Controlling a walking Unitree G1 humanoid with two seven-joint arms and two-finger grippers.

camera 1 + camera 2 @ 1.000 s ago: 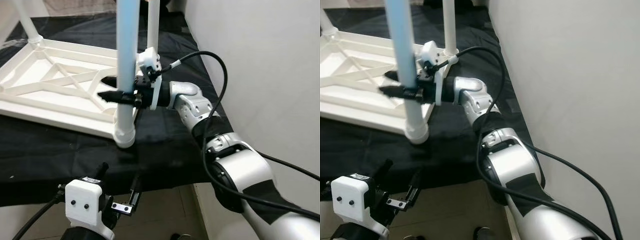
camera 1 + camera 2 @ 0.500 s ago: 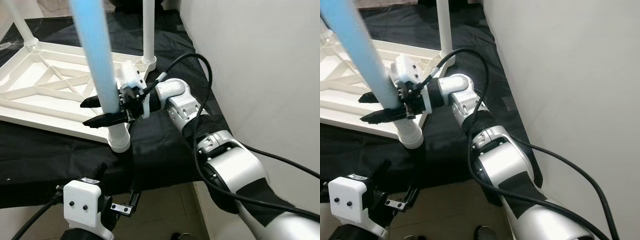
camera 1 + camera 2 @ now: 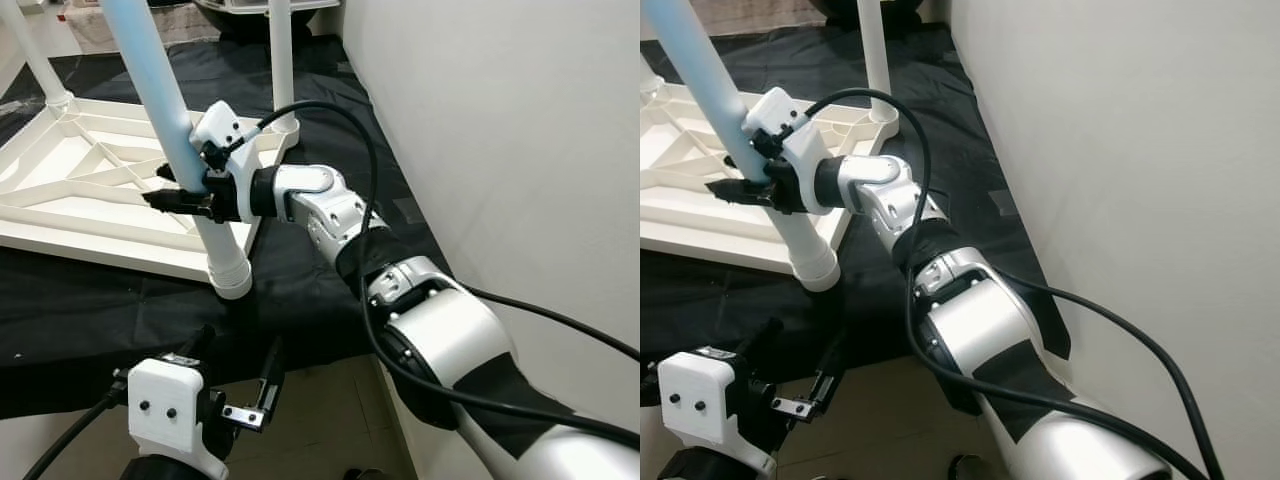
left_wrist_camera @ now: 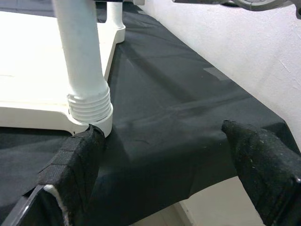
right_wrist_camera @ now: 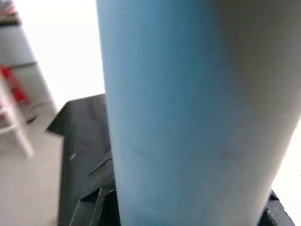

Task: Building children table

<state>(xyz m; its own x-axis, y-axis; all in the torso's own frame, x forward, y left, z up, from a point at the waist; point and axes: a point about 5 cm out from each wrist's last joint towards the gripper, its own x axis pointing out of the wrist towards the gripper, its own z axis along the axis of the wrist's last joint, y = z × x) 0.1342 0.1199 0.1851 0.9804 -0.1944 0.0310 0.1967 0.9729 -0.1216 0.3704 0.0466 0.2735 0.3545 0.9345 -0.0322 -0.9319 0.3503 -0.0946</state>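
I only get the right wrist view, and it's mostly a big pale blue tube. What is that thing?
Observer: It's a table leg, leaning, its lower end at a corner of an upside-down white tabletop. The right pincer is clamped around it.
Operator: Is the other pincer helping?
Observer: No. The left pincer hangs open lower down, by the edge of the black cloth, holding nothing.
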